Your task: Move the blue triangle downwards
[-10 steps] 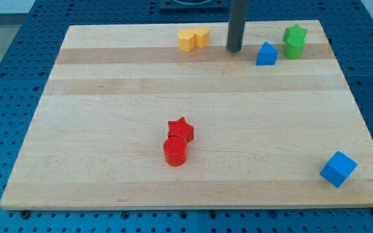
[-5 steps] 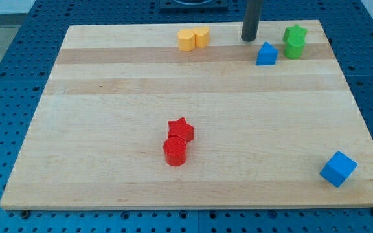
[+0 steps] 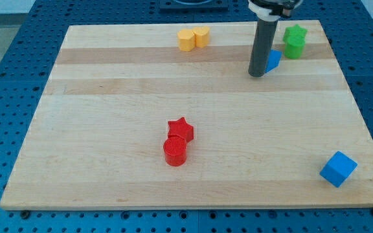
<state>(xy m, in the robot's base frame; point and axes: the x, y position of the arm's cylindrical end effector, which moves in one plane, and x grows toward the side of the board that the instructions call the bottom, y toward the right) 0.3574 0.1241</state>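
Note:
The blue triangle (image 3: 274, 59) lies near the view's top right of the wooden board (image 3: 109, 97); only its right part shows, the rest is hidden behind my rod. My tip (image 3: 257, 74) rests on the board just left of and slightly below the triangle, touching or nearly touching it. The rod rises from there to the view's top edge.
Two green blocks (image 3: 294, 41) sit stacked right above the triangle. Two yellow blocks (image 3: 193, 37) lie at the top middle. A red star (image 3: 181, 129) and a red cylinder (image 3: 175, 151) sit together at the centre. A blue cube (image 3: 338, 169) lies at the bottom right.
My tip moved right along the top of the board, then down to the left side of the blue triangle, now covering part of it. The triangle has turned and shifted slightly down.

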